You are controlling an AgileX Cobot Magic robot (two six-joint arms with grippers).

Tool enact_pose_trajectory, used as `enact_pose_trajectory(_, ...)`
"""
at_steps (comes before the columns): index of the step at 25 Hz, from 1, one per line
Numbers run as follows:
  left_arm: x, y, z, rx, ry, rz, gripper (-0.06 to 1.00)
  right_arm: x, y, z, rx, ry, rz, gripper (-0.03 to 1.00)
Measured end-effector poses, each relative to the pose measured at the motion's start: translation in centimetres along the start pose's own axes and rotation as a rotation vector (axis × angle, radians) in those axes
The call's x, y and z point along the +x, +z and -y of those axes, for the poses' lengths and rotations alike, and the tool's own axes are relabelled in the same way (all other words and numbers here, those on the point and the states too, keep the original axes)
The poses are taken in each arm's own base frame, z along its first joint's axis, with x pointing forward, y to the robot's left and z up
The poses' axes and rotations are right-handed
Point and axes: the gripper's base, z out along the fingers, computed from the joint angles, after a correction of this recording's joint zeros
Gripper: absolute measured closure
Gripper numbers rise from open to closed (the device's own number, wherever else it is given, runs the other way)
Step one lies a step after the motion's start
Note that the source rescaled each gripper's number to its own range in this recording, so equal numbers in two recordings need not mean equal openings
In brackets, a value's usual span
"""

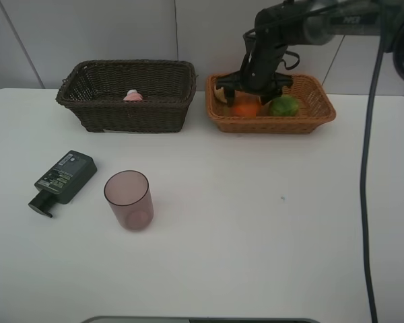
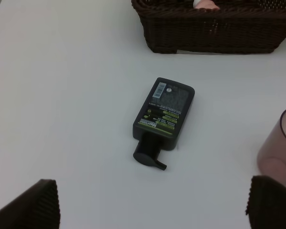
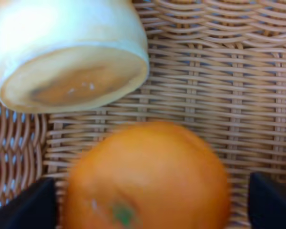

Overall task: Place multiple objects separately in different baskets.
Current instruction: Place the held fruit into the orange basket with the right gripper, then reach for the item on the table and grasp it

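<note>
While the right jaws hang released astride the orange (image 1: 246,108) in the tan basket (image 1: 310,118), green fruit (image 1: 284,105) and red-yellow fruit (image 3: 71,47) lie beside it | pink bottle (image 1: 132,96) — in dark basket (image 1: 121,116) | pump bottle (image 1: 64,177) lying, cup (image 1: 128,200) upright — on surface (image 1: 269,235) | left jaws released, empty.

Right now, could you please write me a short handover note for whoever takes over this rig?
Left gripper: open, empty, facing the pump bottle.
Right gripper: open, jaws either side of the orange in the tan basket.
Done: orange, green fruit and yellowish fruit in the tan basket; pink bottle in the dark basket.
To do: pump bottle (lying flat) and mauve cup (upright), both on the table.
</note>
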Motion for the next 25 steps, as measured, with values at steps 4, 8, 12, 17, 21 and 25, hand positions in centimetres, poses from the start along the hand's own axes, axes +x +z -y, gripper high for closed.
enact_pose_trajectory(4,0.0,0.0,0.0,0.000,0.000,0.000,-0.06,-0.5,-1.1,0.1,-0.007,0.004,0.028,0.12)
enact_pose_trajectory(8,0.0,0.0,0.0,0.000,0.000,0.000,-0.06,-1.1,-2.9,0.2,-0.012,0.010,0.055,0.09)
enact_pose_trajectory(12,0.0,0.0,0.0,0.000,0.000,0.000,-0.06,-1.7,-5.9,0.6,-0.014,0.022,0.080,0.09)
enact_pose_trajectory(17,0.0,0.0,0.0,0.000,0.000,0.000,-0.06,-1.2,-11.1,1.6,-0.007,0.012,0.037,0.09)
enact_pose_trajectory(21,0.0,0.0,0.0,0.000,0.000,0.000,-0.06,1.0,-13.7,2.8,-0.008,0.007,-0.001,0.09)
enact_pose_trajectory(25,0.0,0.0,0.0,0.000,0.000,0.000,-0.06,3.7,-16.0,5.7,0.005,0.051,-0.017,0.09)
